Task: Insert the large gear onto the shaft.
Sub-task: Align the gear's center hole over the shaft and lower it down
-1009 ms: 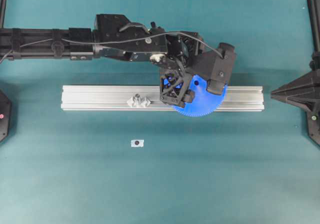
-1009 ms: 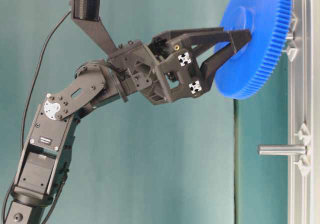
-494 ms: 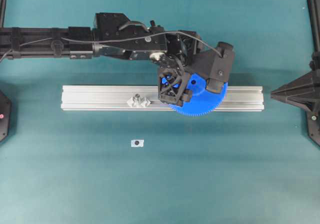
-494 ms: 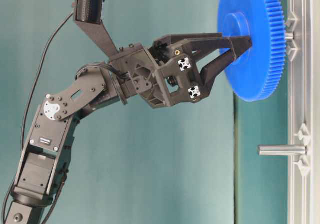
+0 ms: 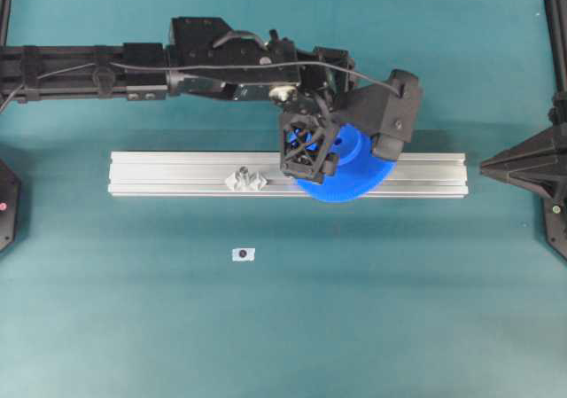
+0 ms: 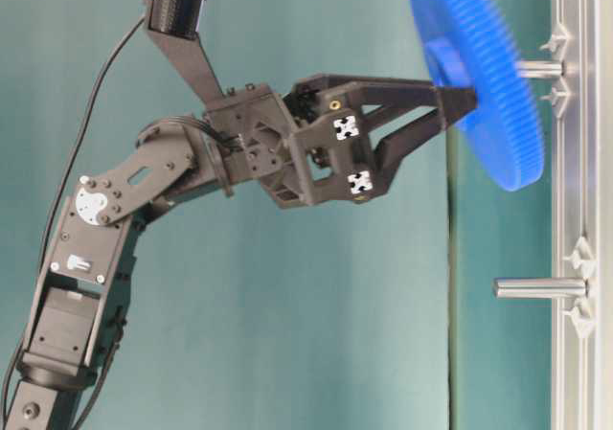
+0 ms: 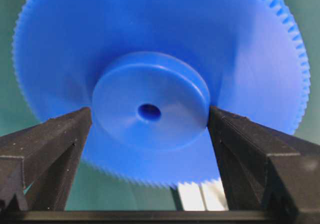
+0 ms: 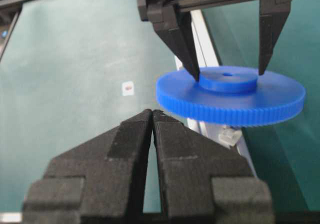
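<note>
The large gear (image 5: pixel 354 181) is a bright-blue toothed disc hanging tilted above the aluminium rail (image 5: pixel 177 175). My left gripper (image 7: pixel 149 115) is shut on its raised hub, one finger (image 7: pixel 60 144) pressed against each side. At table level the gear (image 6: pixel 479 95) looks blurred, and the shaft (image 6: pixel 538 68) shows bare between it and the rail. Whether the shaft's tip still sits in the centre hole I cannot tell. My right gripper (image 8: pixel 152 112) hangs shut and empty off to the right (image 5: pixel 485 163), looking at the gear (image 8: pixel 230 97).
A second upright pin (image 6: pixel 538 287) on its shiny tabbed base (image 5: pixel 245 181) stands on the rail, left of the gear. A small white tag with a dark dot (image 5: pixel 243 253) lies on the teal mat in front of the rail.
The left gripper has pulled the gear away from the rail, baring more of the shaft, and the gear's tilt has changed. The right arm has not moved.
</note>
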Action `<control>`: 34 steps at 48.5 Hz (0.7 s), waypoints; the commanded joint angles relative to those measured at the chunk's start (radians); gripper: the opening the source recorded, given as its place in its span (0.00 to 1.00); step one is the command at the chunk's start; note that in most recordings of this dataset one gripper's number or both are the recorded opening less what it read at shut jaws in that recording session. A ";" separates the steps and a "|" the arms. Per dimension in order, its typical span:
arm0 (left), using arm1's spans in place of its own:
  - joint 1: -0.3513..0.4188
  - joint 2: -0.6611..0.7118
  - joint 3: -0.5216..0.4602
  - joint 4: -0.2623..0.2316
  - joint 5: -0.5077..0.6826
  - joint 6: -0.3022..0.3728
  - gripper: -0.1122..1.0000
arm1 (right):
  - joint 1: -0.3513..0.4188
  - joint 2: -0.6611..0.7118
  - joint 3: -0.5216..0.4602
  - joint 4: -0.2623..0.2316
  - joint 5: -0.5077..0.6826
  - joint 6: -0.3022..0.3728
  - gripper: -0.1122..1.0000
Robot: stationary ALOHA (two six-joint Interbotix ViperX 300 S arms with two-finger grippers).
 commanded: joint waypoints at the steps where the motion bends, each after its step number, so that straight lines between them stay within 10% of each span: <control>1: 0.018 -0.011 -0.043 0.005 -0.005 -0.002 0.91 | -0.002 0.008 -0.014 0.000 -0.011 0.011 0.22; 34: 0.002 0.015 -0.058 0.005 0.003 -0.003 0.91 | -0.002 0.006 -0.012 0.002 -0.011 0.011 0.22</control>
